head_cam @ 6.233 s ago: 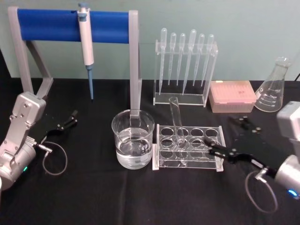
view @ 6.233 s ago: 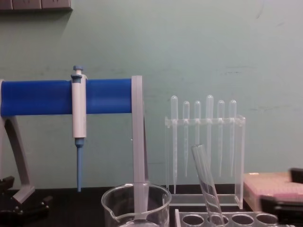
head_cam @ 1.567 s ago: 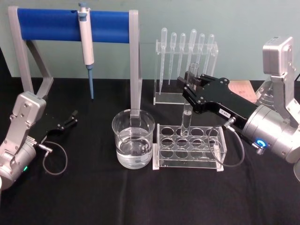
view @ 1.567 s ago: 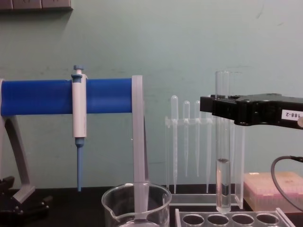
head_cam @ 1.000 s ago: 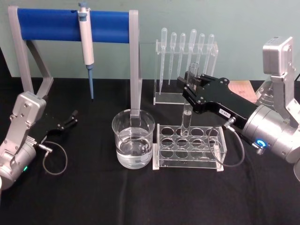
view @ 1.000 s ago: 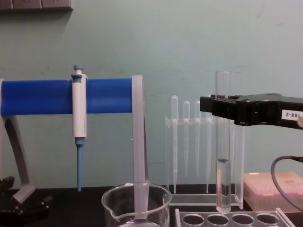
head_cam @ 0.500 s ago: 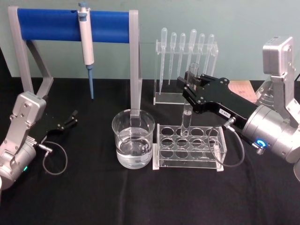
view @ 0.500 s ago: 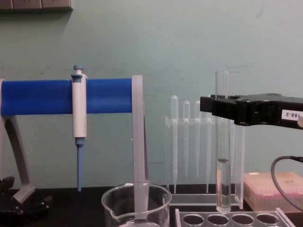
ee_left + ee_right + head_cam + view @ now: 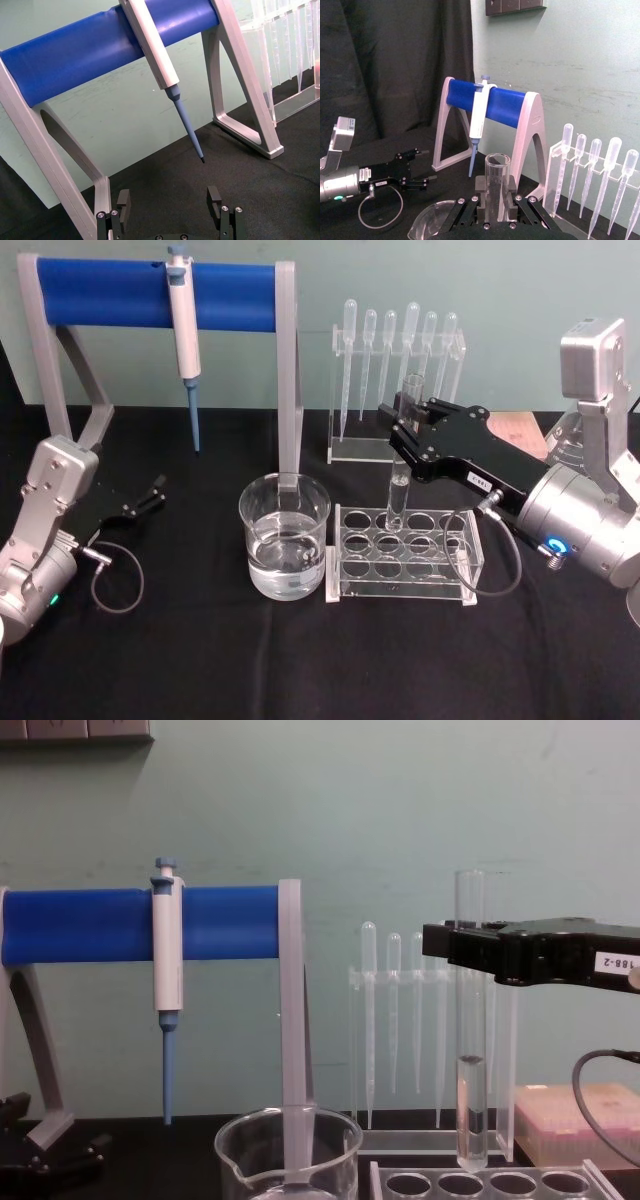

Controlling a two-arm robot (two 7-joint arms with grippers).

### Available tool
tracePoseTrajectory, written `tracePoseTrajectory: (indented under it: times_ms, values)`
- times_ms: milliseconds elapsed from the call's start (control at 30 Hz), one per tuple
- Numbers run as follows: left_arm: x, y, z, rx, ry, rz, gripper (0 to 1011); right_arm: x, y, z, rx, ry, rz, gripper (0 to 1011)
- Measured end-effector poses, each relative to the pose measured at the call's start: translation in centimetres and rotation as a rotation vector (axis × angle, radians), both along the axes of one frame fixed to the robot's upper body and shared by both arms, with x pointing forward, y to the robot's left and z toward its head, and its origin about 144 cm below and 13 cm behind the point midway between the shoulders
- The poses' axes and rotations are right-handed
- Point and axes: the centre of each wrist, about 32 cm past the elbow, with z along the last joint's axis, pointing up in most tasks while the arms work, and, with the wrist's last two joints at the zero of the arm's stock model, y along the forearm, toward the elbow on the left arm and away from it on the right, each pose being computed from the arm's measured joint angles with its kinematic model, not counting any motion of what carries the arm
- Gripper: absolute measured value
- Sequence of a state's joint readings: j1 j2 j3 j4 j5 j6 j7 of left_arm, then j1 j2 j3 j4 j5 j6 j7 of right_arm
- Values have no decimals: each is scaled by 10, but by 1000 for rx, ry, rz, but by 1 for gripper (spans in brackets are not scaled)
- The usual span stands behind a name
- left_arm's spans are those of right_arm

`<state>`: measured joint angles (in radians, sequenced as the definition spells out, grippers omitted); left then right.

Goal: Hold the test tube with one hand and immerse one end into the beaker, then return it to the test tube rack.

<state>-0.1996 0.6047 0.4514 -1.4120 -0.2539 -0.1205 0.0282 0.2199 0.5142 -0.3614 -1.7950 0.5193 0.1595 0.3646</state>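
A black-clothed table (image 9: 300, 670) is seen before a pale green wall. Nearest on it stand the beaker (image 9: 284, 540), part-filled with clear liquid, and just beside it on its right the clear test tube rack (image 9: 400, 596). The test tube (image 9: 471, 1100) is held upright over the rack's back row, its round bottom just above a hole and apart from it, with a little clear liquid apparently in its lower part. The beaker, to its left, is not yet reached. The tube is judged light, stiff, smooth and brittle: it could slip in a loose hold, and crack under a hard one or a knock on the beaker's rim. A hold on the upper part, below the rimmed top, is judged best, so that the lower end is left free for dipping. That is where it is taken: the right gripper (image 9: 405, 428) is closed on it, a finger pressed to each side, with the open top standing above. The left gripper (image 9: 150, 495) is parked at the table's left, its jaws apart and empty. Farther back are set the blue stand (image 9: 150, 292) with the pipettor (image 9: 183, 330) and the row of plastic pipettes (image 9: 395, 360).
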Motion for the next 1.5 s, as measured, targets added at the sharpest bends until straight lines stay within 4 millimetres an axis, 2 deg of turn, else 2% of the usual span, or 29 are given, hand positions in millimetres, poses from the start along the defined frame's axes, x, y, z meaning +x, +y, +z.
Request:
tracePoseTrajectory:
  times_ms: [1500]
  values:
    - [0,0,0,0,0,0,1000,0,0,0,0,0,0,224]
